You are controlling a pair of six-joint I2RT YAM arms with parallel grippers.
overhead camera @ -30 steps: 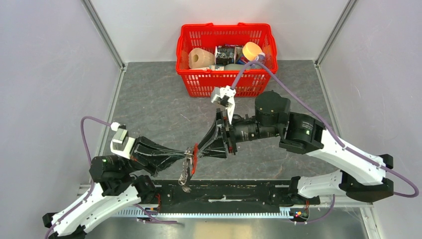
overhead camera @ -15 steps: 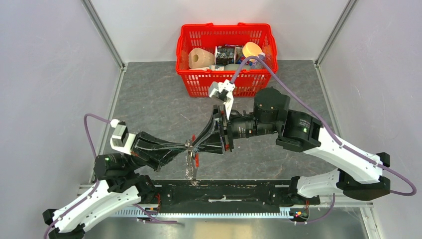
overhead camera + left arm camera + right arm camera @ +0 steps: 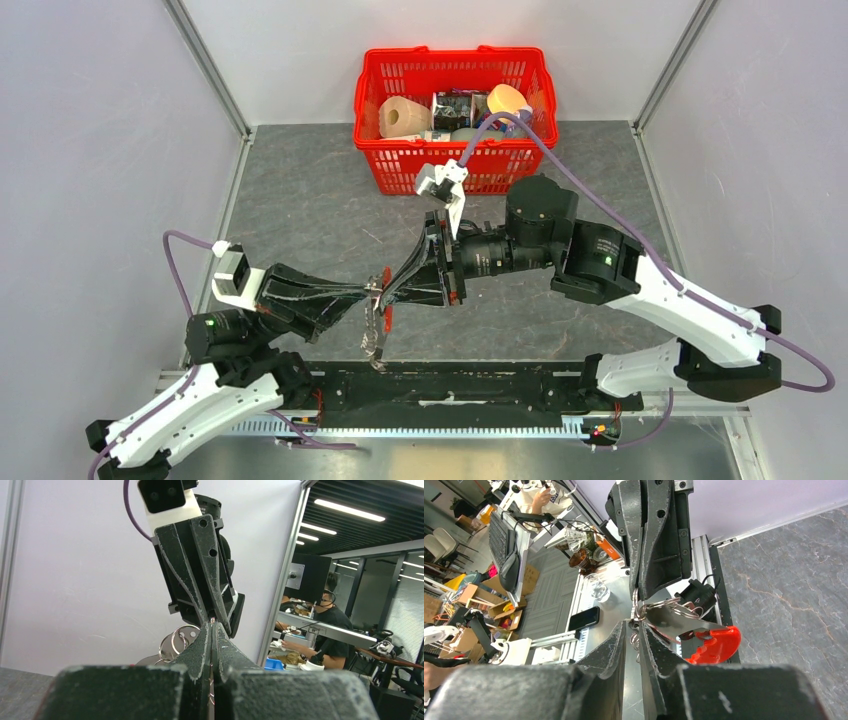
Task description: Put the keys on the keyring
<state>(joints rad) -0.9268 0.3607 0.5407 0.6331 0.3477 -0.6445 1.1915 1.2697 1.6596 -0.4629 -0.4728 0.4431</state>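
The two grippers meet tip to tip above the middle of the table. My left gripper (image 3: 376, 293) (image 3: 212, 625) is shut on the keyring (image 3: 386, 318), pinching thin metal between its pads. Silvery rings (image 3: 175, 639) stick out to the left of its fingers. In the right wrist view the keyring (image 3: 716, 645) shows a red curved piece, a flat silvery plate and looped rings. My right gripper (image 3: 390, 296) (image 3: 635, 623) stands with a narrow gap between its jaws, and silvery rings lie in that gap at the tips. A silvery chain (image 3: 374, 345) hangs below. The keys are hidden.
A red basket (image 3: 400, 168) with a tape roll, packets and a yellow-capped container stands at the back centre. A black rail (image 3: 460, 385) runs along the near edge. Grey walls close in both sides.
The right jaws have narrowed around the rings. Both grippers have drifted a little to the left and back, and the hanging chain has swung with them. The left grip stays shut.
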